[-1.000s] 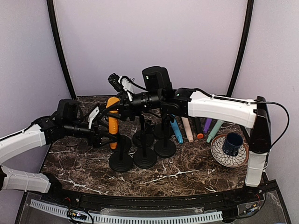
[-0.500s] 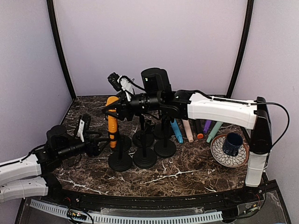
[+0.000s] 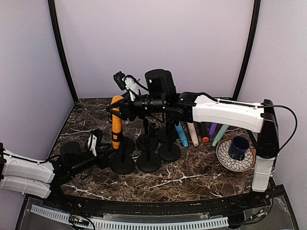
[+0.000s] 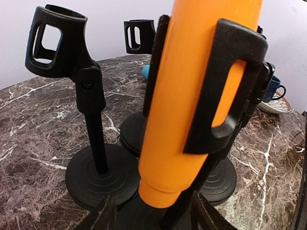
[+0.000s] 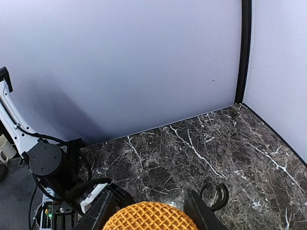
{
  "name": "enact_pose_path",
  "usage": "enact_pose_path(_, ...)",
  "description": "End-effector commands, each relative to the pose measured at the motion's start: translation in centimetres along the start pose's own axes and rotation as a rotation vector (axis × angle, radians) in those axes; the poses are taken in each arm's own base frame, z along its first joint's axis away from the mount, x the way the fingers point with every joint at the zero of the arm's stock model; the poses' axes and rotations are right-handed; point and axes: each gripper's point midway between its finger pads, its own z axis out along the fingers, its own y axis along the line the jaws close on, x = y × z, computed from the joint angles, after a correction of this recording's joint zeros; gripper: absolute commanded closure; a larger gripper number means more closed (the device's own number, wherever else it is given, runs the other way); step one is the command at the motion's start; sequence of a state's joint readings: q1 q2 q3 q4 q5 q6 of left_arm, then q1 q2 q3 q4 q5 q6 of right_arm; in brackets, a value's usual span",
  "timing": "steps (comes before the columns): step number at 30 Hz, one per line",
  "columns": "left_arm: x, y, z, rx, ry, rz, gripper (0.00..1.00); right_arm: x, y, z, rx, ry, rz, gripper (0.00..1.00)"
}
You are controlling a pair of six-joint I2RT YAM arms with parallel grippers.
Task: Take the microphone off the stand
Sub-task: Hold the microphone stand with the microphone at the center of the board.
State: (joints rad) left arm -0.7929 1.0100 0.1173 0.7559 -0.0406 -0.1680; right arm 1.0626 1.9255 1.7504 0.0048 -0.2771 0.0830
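The right pincer [image 5: 149, 213] grips the mesh head of the orange microphone [image 3: 115, 128], whose body runs down below it through the black clip [image 4: 225, 91] of its stand [image 3: 123, 165] (near upright, slightly tilted). The left pincer [image 4: 154, 218] stands open, holding nothing, low over the marble surface [image 3: 192, 178], with the microphone's tail just above and ahead of it.

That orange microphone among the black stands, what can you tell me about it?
The microphone has a smooth orange body, plastic by the look, and an orange mesh head. It stands nearly upright, head up, held in the black clip of the stand at the front left of the group. The right pincer clasps its head from both sides.
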Motion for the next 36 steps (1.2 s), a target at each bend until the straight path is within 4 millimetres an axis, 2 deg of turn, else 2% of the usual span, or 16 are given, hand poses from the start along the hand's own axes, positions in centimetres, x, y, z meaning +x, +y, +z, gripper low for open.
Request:
enact_pose_path(1, -1.6, 0.2, 0.4, -0.037, -0.1, 0.067, 0.46, -2.5, -0.7, -0.3, 0.05, -0.062, -0.012, 0.8)
enact_pose_path(2, -2.1, -0.1, 0.5, -0.03, -0.122, 0.07, 0.46, -2.5, -0.7, -0.3, 0.051, -0.062, -0.01, 0.8)
enact_pose_path(3, -1.5, -0.1, 0.8, -0.034, -0.106, 0.079, 0.47, -2.5, -0.8, -0.3, 0.052, -0.062, -0.008, 0.8)
enact_pose_path(5, -1.9, -0.5, 1.1, -0.026, -0.135, 0.087, 0.47, -2.4, -0.8, -0.1, 0.051, -0.06, -0.005, 0.8)
enact_pose_path(13, -0.7, -1.7, 2.7, 0.003, -0.119, 0.121, 0.48, -2.4, -0.8, 0.1, 0.049, -0.055, 0.002, 0.8)
enact_pose_path(25, 0.2, -1.5, 4.4, -0.056, -0.097, 0.173, 0.54, -2.3, -1.1, 0.1, 0.064, -0.052, 0.019, 0.8)
enact_pose_path(36, 1.4, -1.6, 5.4, -0.084, -0.065, 0.253, 0.76, -2.1, -1.3, 0.3, 0.069, -0.049, 0.037, 0.8)
